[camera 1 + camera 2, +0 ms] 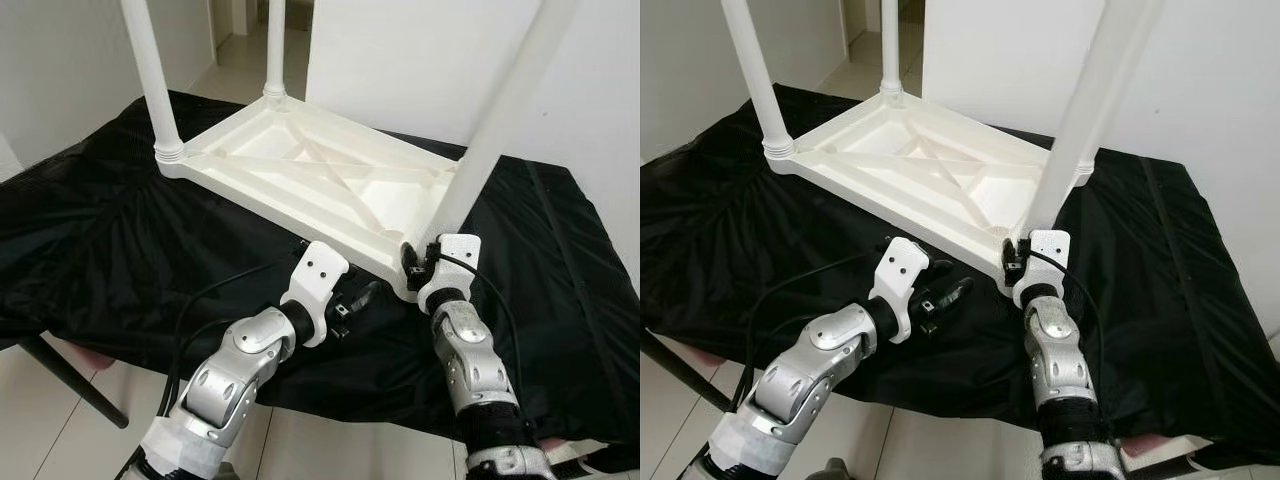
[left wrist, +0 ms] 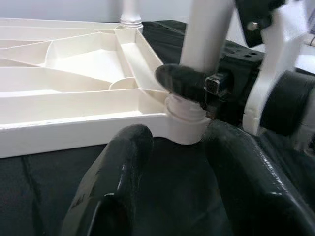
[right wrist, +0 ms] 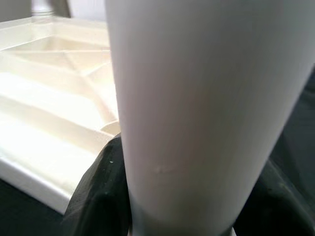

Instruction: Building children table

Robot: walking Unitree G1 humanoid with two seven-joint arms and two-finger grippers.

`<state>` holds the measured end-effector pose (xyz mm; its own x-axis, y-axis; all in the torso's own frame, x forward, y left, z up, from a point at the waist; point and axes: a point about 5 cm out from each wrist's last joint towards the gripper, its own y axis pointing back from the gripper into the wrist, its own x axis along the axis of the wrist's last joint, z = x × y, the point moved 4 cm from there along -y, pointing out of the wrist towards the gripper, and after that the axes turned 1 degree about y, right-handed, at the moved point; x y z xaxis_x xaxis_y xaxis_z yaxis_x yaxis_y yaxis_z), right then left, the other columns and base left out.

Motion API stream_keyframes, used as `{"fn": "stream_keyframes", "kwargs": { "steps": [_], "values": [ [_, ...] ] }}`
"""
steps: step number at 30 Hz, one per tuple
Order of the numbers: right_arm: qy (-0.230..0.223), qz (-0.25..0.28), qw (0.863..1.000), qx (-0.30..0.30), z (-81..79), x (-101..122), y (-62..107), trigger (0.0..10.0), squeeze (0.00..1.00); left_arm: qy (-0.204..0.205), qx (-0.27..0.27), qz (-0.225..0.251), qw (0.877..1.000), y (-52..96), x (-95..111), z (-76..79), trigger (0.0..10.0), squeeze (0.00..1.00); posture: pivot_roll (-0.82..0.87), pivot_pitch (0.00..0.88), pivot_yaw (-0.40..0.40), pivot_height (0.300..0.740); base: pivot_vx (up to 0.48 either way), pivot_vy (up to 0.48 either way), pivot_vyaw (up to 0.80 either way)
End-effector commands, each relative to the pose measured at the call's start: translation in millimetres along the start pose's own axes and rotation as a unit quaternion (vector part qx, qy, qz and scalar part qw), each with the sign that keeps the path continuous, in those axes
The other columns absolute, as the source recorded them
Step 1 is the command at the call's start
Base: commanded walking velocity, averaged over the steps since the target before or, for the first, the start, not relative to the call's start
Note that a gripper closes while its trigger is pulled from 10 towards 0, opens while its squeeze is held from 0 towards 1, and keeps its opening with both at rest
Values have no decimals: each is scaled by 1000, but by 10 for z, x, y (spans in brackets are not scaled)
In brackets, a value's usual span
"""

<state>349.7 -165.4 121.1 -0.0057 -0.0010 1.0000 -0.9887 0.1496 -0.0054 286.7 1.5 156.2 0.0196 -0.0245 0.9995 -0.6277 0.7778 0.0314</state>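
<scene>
Four legs: you see them standing up from the upturned white tabletop (image 1: 300,165).
Bench (image 1: 90,250): black-draped, carrying the tabletop.
Near leg (image 1: 490,130): your right pincer (image 1: 415,262) is clamped round its base.
Left pincer (image 1: 940,295): fingers spread, just beside that corner, above the cloth.

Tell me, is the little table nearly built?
Partly. The white tabletop lies upside down on the black cloth. Two legs already stand in its far corners. The right gripper is shut on the near leg at its socket; the left gripper waits open beside it. A fourth leg is fitted too.
</scene>
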Motion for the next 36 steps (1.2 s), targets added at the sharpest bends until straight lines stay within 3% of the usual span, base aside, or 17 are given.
{"fn": "stream_keyframes", "kwargs": {
  "steps": [1, 7, 9, 10, 11, 17, 18, 19, 22, 27, 31, 36],
  "values": [
    [28, -48, 997, -60, 188, -228, 116, 0, 0, 8, -22, -8, 1000, -4, -38, 70, 10000, 0, 122, 54, -73, 740, 0, 0, 0],
    [14, -42, 998, -42, 113, -203, 123, 0, 0, 9, -22, -8, 1000, -7, -37, 72, 10000, 0, 121, 54, -74, 740, 0, 0, 0],
    [13, -30, 999, -25, 80, -143, 107, 10000, 0, 10, -23, -8, 1000, -10, -37, 83, 10000, 0, 119, 54, -76, 740, 0, 0, 0],
    [12, -30, 999, -21, 66, -131, 105, 10000, 0, 10, -24, -7, 1000, -10, -36, 87, 10000, 0, 119, 54, -76, 740, 0, 0, 0],
    [9, -24, 1000, -11, 47, -105, 93, 10000, 1000, 11, -23, -7, 1000, -10, -35, 87, 10000, 0, 120, 53, -78, 740, 0, 0, 0],
    [6, -5, 1000, 12, 27, -14, 46, 10000, 1000, 11, -22, -6, 1000, -8, -34, 81, 10000, 0, 121, 54, -81, 740, 0, 0, 0],
    [-5, -2, 999, 38, 5, 9, 23, 10000, 1000, 12, -21, -6, 1000, -7, -35, 81, 10000, 0, 122, 54, -83, 740, 0, 0, 0],
    [-8, 0, 998, 69, -12, 38, 3, 10000, 0, 11, -21, -7, 1000, -3, -37, 78, 10000, 0, 123, 52, -83, 740, 0, 0, 0],
    [-10, -6, 992, 126, -29, 59, -18, 10000, 0, 10, -20, -7, 1000, 2, -42, 74, 10000, 0, 124, 51, -84, 740, 0, 0, 0],
    [13, -2, 985, 171, -37, 74, -30, 10000, 0, 8, -20, -9, 1000, 6, -48, 69, 10000, 0, 125, 49, -83, 740, 0, 0, 0],
    [52, 5, 967, 248, -80, 100, -40, 10000, 0, -1, -22, -13, 1000, 22, -69, 55, 10000, 0, 124, 48, -83, 740, 0, 0, 0],
    [68, 5, 955, 288, -102, 91, -58, 10000, 0, -8, -19, -19, 1000, 40, -102, 29, 10000, 0, 125, 41, -83, 740, 0, 0, 0]
  ]
}}
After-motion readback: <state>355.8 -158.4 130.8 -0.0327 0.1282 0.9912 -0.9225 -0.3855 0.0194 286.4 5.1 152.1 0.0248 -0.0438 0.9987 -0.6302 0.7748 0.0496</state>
